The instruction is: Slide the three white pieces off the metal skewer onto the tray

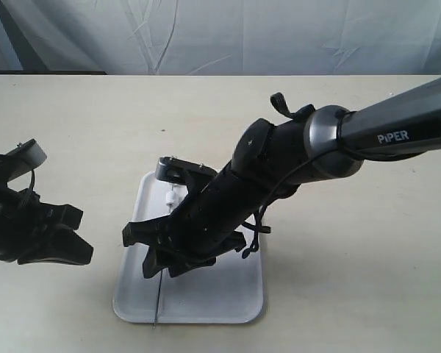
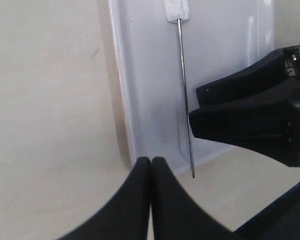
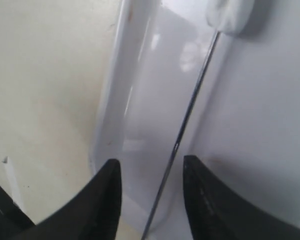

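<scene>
The metal skewer [image 1: 159, 294] lies lengthwise along the left side of the white tray [image 1: 228, 298], its bare end poking past the front rim. One white piece [image 1: 169, 197] shows on its far end; the arm hides any others. My right gripper [image 1: 143, 254] hangs low over the tray, open, and the skewer [image 3: 190, 110] runs between its fingers without touching either. The same white piece [image 3: 231, 12] sits ahead of them on the tray [image 3: 260, 125]. My left gripper [image 2: 151, 160] is shut and empty, beside the tray's front left corner [image 2: 135, 150], near the skewer [image 2: 185, 100].
Both arms work on a pale beige table [image 1: 353, 257]. The right arm's long black forearm [image 1: 279, 158] slants across the tray from the back right. A grey cloth backdrop [image 1: 220, 33] closes the far edge.
</scene>
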You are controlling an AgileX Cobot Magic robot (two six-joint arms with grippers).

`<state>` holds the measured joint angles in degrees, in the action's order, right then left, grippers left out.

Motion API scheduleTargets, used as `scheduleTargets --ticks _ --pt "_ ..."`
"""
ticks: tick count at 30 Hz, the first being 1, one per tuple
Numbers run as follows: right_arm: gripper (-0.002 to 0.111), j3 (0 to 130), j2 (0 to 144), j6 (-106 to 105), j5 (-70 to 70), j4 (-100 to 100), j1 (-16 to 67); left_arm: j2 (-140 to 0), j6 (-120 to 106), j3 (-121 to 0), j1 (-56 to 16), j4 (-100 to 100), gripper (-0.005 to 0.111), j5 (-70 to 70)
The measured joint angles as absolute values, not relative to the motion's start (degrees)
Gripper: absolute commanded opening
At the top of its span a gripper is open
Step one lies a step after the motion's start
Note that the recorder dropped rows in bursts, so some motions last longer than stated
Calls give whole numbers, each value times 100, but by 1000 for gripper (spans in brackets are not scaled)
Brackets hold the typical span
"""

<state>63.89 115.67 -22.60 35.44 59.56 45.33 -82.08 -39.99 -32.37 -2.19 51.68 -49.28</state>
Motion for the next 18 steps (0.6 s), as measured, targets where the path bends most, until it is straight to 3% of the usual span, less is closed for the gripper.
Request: scheduleTargets --ticks 5,13,18 --pt "40 6389 11567 -2281 3544 6032 4533 -8371 -4325 -3237 -219 5431 5 -4982" --pt "40 6389 11567 -2281 3544 6042 4533 -8381 -4630 -3237 -219 5675 36 -4762" --pt "40 6389 11691 -2228 3567 6113 4541 -8381 -4725 -3237 -219 5818 37 -4749"
